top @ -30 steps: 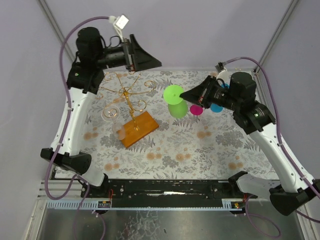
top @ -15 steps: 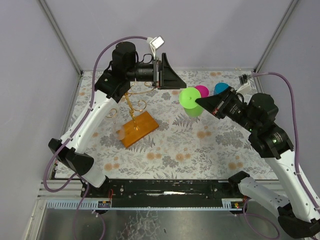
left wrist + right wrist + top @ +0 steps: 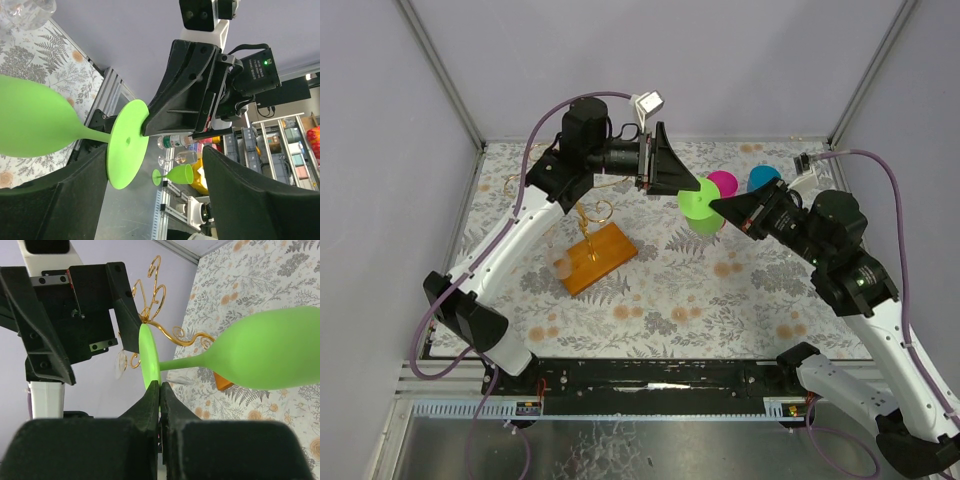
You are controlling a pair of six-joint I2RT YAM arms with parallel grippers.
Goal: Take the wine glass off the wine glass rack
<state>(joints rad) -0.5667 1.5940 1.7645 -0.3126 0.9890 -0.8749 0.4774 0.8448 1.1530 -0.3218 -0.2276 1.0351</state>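
**Inspector:** Rack position?

**Assistant:** The rack stands left of centre on the table, with its base flat and its gold arms up. A clear glass is just beside the base's near-left corner. I cannot tell whether it hangs from an arm.

**Inspector:** Left gripper?

**Assistant:** The left gripper is above and right of the rack, pointing right. Its jaws are parted and it grasps nothing.

**Inspector:** The glass?

**Assistant:** The green glass is off the rack and in the air between the two grippers. Its foot is up and its bowl down, with the stem tilted. No wire touches it.

**Inspector:** Right gripper?

**Assistant:** The right gripper is clenched on the right rim of the foot, one finger on each face.

**Inspector:** What does the next move depend on?

**Assistant:** My judgement is that it depends on the foot. In the left wrist view the disc lies partly between the open jaws, its underside turned partly toward them. I cannot tell whether they touch it. The two grippers face each other across the disc and are about equally near. Only the free left rim or the stem is open to the left one.

**Inspector:** Obstructions?

**Assistant:** A pink glass and a blue glass are on the far side, to the right, and I see no contact. The rack's curls sit under the left arm.
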